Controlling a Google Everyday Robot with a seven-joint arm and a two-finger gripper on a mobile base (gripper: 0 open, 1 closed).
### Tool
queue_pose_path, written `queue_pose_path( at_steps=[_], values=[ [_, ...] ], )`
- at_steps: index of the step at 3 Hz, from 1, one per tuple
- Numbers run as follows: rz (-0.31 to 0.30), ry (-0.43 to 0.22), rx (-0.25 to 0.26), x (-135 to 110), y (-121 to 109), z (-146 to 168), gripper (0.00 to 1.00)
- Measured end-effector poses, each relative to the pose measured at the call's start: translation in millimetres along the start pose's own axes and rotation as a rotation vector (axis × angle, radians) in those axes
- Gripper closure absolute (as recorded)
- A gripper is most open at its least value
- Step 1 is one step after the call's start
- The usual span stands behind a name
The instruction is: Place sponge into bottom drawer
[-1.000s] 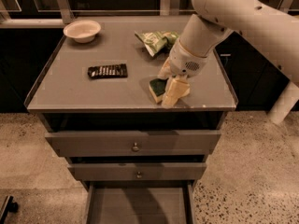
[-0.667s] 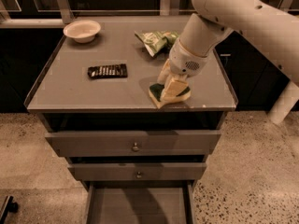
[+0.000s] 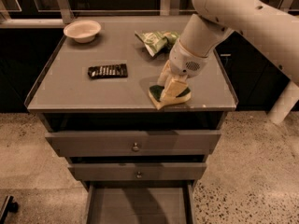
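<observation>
Item one, upper left of frame: a pale bowl stands on the grey cabinet top, well apart from the work.

Item two, left of centre: a flat black ribbed bar lies on the top, long side across the frame.

Item three, upper centre: a green-and-white snack bag lies near the back, just beyond the wrist of the arm, which enters from the upper right.

Item four, right of centre: the sponge rests near the front edge of the cabinet top, green face up over yellow foam. Its long axis runs roughly across the frame, the right end a little higher. The gripper is set at a tilt upon it, so the sponge lies directly beneath and partly hidden. Contact is evident. The gripper has closed on the sponge.

Item five, bottom centre: the bottom drawer is pulled out, its plain grey floor exposed. The two knobbed drawer fronts above it are shut.

Assessment: the sponge is not yet in the drawer. The drawer opening sits lower in frame and slightly left of the sponge, beyond the cabinet's front edge. In my judgement the coming move requires a secure hold, a lift, then carriage out over that edge and down.
</observation>
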State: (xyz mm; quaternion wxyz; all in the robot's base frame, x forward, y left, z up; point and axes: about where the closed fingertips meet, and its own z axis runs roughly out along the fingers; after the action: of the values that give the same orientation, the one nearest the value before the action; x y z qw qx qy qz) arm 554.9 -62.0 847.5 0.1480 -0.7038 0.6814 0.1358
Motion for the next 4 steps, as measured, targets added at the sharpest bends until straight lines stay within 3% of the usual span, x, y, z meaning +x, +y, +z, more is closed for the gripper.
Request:
queue_pose_path(
  at_steps=[1, 2, 3, 4],
  values=[
    [0.000, 0.000, 0.000, 0, 0, 0, 1.00],
    [-0.045, -0.017, 0.023, -15, 8, -20, 1.00],
    [-0.050, -0.092, 0.077, -33, 47, -48, 1.00],
    [0.021, -0.186, 0.131, -30, 111, -61, 1.00]
  ],
)
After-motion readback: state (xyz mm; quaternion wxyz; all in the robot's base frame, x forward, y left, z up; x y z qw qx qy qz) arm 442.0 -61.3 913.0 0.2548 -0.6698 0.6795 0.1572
